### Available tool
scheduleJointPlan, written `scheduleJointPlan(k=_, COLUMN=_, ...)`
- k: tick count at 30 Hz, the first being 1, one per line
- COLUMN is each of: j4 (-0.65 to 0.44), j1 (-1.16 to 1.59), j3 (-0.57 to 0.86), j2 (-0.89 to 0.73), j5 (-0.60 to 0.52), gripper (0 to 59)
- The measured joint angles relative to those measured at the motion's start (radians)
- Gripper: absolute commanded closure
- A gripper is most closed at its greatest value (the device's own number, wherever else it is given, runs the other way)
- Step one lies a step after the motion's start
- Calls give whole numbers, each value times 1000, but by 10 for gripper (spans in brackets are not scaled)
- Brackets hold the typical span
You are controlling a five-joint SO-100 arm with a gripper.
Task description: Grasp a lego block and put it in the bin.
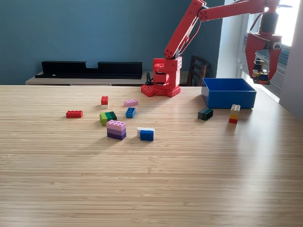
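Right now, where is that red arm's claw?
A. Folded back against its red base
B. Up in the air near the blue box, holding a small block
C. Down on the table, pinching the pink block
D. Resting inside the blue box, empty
B: the gripper hangs high at the exterior view's right, just past the bin, closed around a lego block.

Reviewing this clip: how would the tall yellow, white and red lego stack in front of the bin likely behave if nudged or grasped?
The stack stands tall on a narrow red base, so a sideways push probably tips it. It looks rigid and light. Its layers might separate under a squeeze. The gripper hangs above the bin, already holding a block.
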State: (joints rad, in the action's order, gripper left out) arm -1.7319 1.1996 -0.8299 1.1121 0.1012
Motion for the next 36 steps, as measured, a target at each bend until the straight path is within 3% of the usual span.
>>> scheduleJointPlan(k=6, j4=0, j1=17, j3=-40, j2=0, j5=23, gripper=585)
scheduleJointPlan(k=11, j4=0, j1=77, j3=-169, j2=6, j5=57, gripper=585)
scheduleJointPlan(k=22, j4=0, j1=117, j3=-281, j2=232, j5=80, gripper=575)
scheduleJointPlan(k=23, j4=0, j1=117, j3=-285, j2=244, j5=80, gripper=523)
scheduleJointPlan(k=26, j4=0, j1=117, j3=-290, j2=264, j5=80, gripper=290)
scheduleJointPlan(k=30, j4=0, j1=117, j3=-290, j2=268, j5=80, gripper=112)
scheduleJointPlan(k=32, j4=0, j1=117, j3=-290, j2=268, j5=80, gripper=77)
scheduleJointPlan(k=36, j4=0, j1=117, j3=-290, j2=268, j5=92, gripper=75)
